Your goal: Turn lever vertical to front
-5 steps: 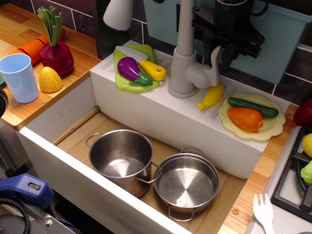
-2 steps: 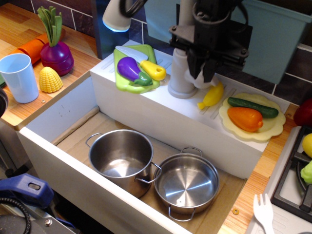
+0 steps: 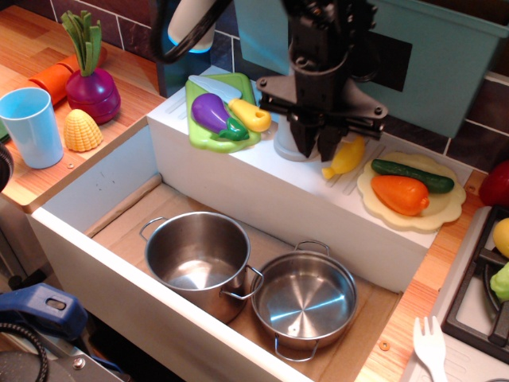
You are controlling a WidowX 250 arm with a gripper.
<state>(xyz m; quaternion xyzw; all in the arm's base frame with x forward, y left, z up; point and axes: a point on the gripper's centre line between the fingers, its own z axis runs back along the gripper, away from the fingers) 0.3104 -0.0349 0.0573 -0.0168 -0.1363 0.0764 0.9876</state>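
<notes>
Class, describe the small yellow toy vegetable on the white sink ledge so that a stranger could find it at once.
Start at the white sink ledge behind the two steel pots. The black gripper hangs over it; just right of the gripper's tips lies the small yellow toy vegetable. It is plain yellow, tapered, and lies loose on the ledge, while the orange pepper and green cucumber beside it sit on a pale yellow plate.

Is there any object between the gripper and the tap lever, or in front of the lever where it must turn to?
The gripper has come down over the lever and hides it, so the gap cannot be seen. The yellow toy vegetable lies just right of the fingertips, and the faucet base just left; the ledge in front looks bare.
</notes>
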